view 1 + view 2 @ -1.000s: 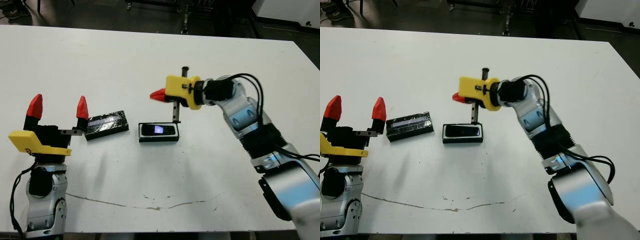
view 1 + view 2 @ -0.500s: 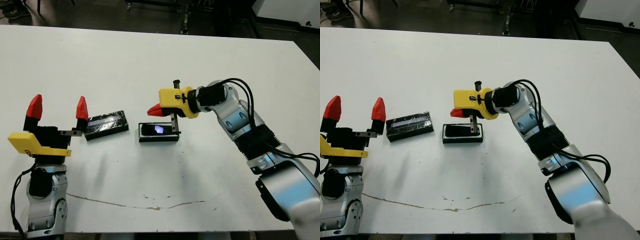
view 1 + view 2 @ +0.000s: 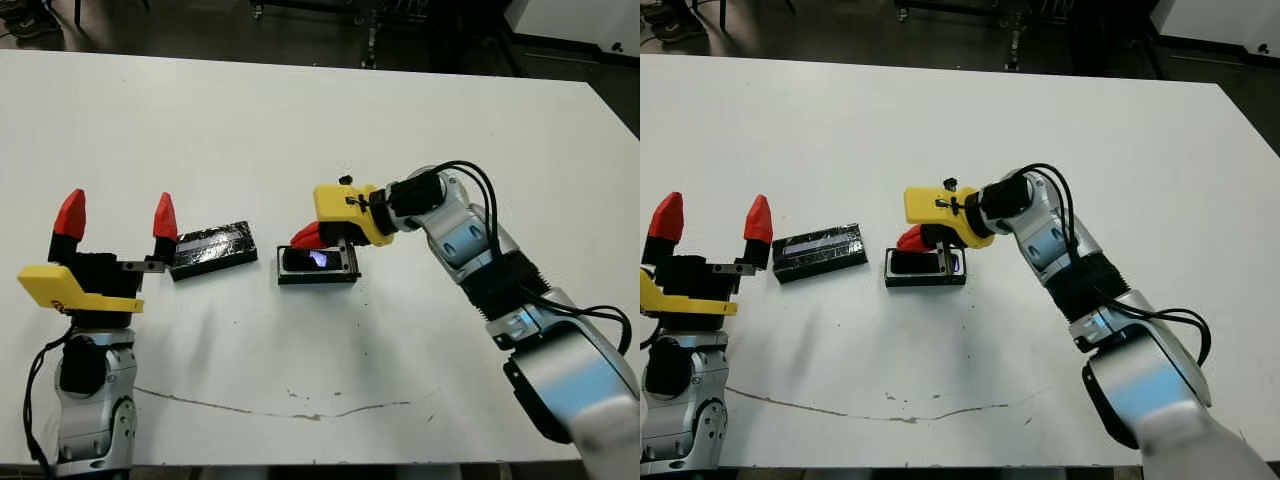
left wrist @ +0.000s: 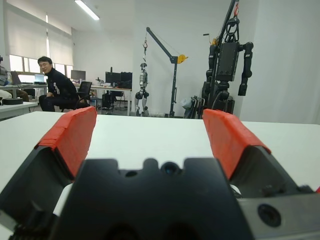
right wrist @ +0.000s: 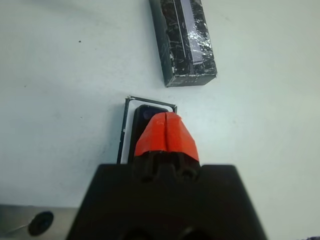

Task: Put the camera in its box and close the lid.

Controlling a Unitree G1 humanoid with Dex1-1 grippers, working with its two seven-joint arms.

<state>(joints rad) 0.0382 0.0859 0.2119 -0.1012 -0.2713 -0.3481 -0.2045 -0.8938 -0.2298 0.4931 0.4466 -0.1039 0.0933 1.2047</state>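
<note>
White surface [image 3: 300, 120] carries everything we see: the box [image 3: 318, 277] lies near the middle with the camera [image 3: 312, 259] inside it, a small purplish patch lit on top. Our right pincer [image 3: 306, 237] hangs low over the box's left end, its red fingertips [image 5: 165, 132] pressed together and holding nothing. Just left of the box, apart from it, lies the lid [image 3: 211, 250], glossy black with a pale stripe. Our left pincer [image 3: 116, 215] points forward, nearly level, beside the lid's left end, fingers spread wide and empty. A person [image 4: 55, 87] sits beyond the surface.
</note>
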